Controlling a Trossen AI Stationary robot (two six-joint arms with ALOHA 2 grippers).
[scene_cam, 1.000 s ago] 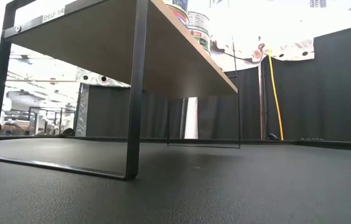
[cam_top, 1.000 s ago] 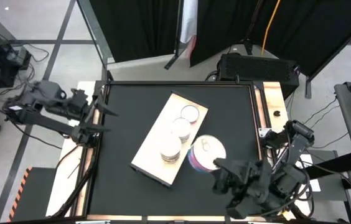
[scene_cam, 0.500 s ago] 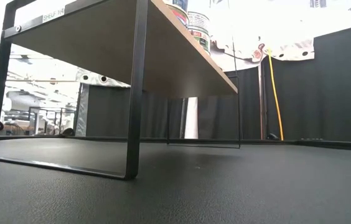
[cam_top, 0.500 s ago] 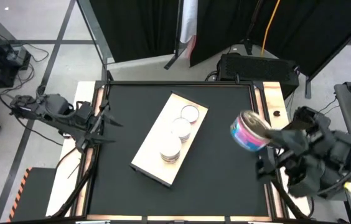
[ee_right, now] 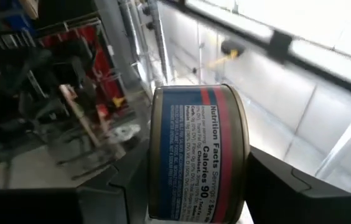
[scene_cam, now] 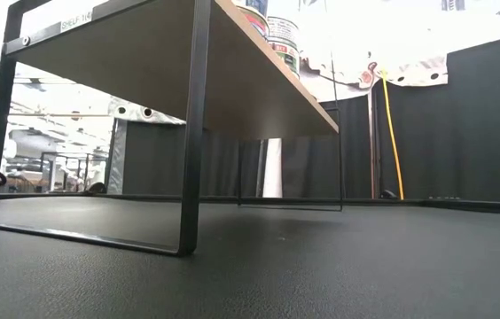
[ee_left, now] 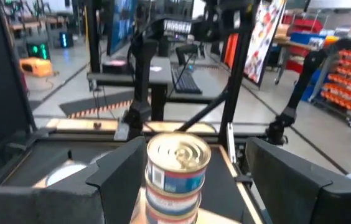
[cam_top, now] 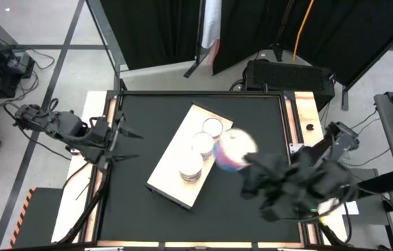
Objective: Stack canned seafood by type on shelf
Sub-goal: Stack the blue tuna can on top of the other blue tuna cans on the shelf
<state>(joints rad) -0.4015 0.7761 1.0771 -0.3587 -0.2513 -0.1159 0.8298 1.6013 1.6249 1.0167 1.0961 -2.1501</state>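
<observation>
Blue-labelled tin between right pincer fingers

We see black tabletop open on all sides of the shelf. Three tin stacks stand in a row along the shelf's right side. Right claw with its tin blocks the shelf's right edge.
</observation>
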